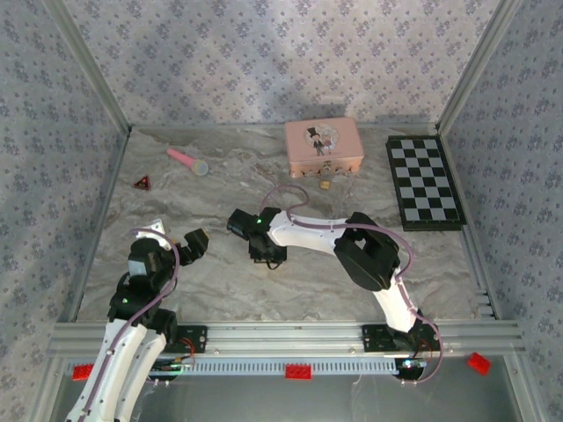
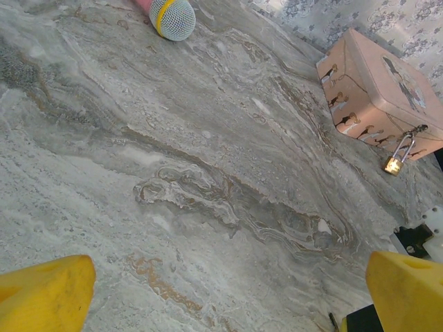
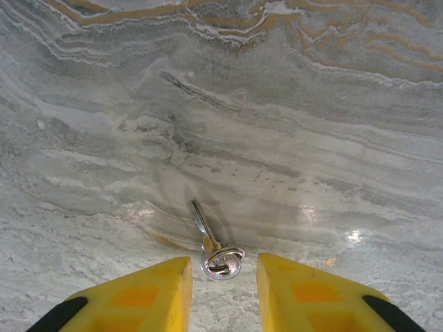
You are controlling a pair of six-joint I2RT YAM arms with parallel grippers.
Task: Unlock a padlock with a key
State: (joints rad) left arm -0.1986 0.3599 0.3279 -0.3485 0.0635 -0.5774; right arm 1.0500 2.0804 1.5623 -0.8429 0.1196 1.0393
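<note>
The key (image 3: pixel 210 238), thin grey metal with a small split ring, lies flat on the marble table between the yellow fingers of my right gripper (image 3: pixel 223 264), which is open and low over it without touching. From above, the right gripper (image 1: pixel 266 255) hangs over mid-table and covers the key. The brass padlock (image 1: pixel 325 185) with its silvery shackle hangs from the latch at the front of the pink tin (image 1: pixel 324 147); the padlock (image 2: pixel 394 163) also appears at the far right of the left wrist view. My left gripper (image 2: pixel 228 270) is wide open above bare marble at the near left (image 1: pixel 174 237).
A pink microphone (image 1: pixel 186 161) and a red triangle piece (image 1: pixel 142 183) lie at the back left. A black-and-white checkerboard (image 1: pixel 425 182) lies at the right. Patterned walls enclose the table; red bricks (image 1: pixel 297 371) sit on the front rail.
</note>
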